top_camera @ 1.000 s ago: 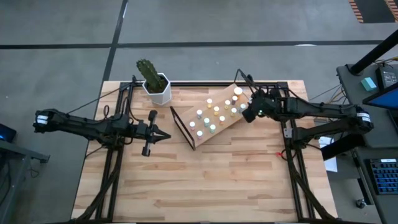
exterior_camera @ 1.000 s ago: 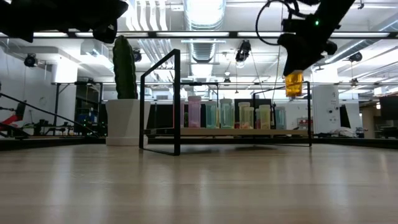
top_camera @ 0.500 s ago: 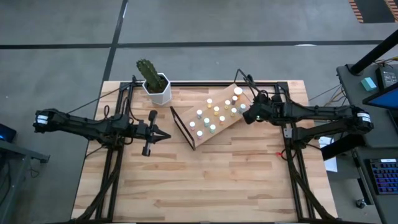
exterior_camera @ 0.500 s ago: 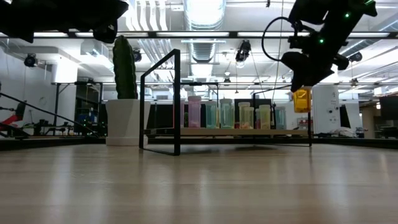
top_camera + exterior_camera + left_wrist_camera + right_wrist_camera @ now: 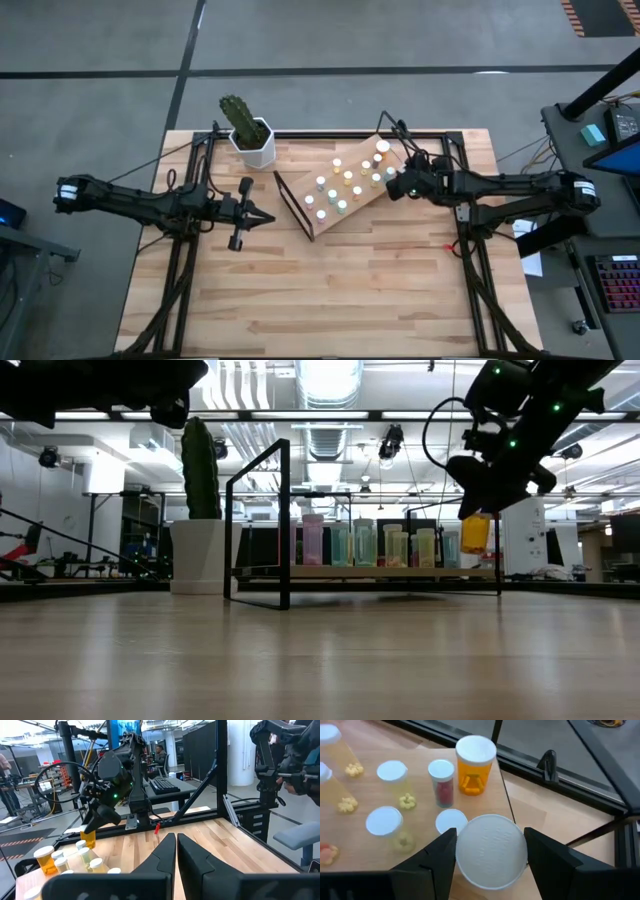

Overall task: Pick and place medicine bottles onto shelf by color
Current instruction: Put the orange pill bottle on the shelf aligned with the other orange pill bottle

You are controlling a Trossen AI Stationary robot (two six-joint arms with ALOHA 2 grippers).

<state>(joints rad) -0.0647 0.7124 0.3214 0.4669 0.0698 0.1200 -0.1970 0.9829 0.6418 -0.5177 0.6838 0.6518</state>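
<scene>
Left pincer (image 5: 262,217) pressed together, hanging above the bare tabletop (image 5: 330,290) left of the shelf (image 5: 345,187). On the tilted shelf, medicine bottles (image 5: 340,185) upright in rows, white-capped, yellow and red pills inside some. At the shelf's right end, right pincer (image 5: 490,851) clamped on an orange bottle (image 5: 475,533), held clear above the board.

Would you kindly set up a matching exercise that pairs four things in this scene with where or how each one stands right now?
Things:
1. left pincer
2. right pincer
3. cactus pot
4. shelf

States:
A. near the table's far edge, left of the shelf
B. shut and empty, over the table's left half
C. tilted board carrying many bottles
D. gripping a white-capped orange bottle

Pairs: 1-B, 2-D, 3-A, 4-C
</scene>
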